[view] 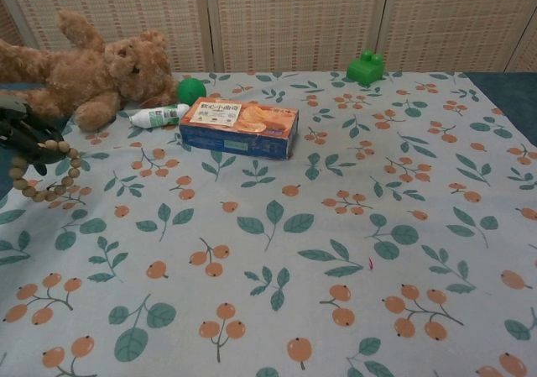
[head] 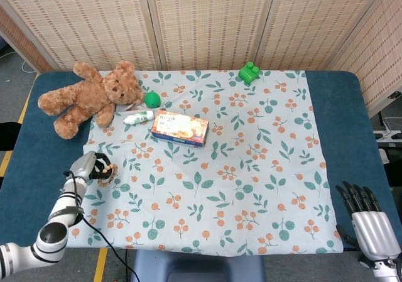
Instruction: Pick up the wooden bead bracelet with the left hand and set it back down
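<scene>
The wooden bead bracelet (head: 108, 173) is at the left edge of the floral cloth (head: 251, 188). My left hand (head: 86, 166) holds it with dark fingers curled through the loop. In the chest view the bracelet (view: 44, 172) hangs as a loop of tan beads from the left hand's fingers (view: 20, 130) at the far left. Whether its lowest beads touch the cloth I cannot tell. My right hand (head: 370, 222) stays at the table's front right corner with its fingers stretched out and nothing in them. It does not show in the chest view.
A brown teddy bear (head: 85, 97) lies at the back left, just beyond the left hand. Next to it are a green ball (head: 152, 99), a white tube (head: 139, 117) and an orange snack box (head: 179, 128). A green toy block (head: 249, 73) sits at the back edge.
</scene>
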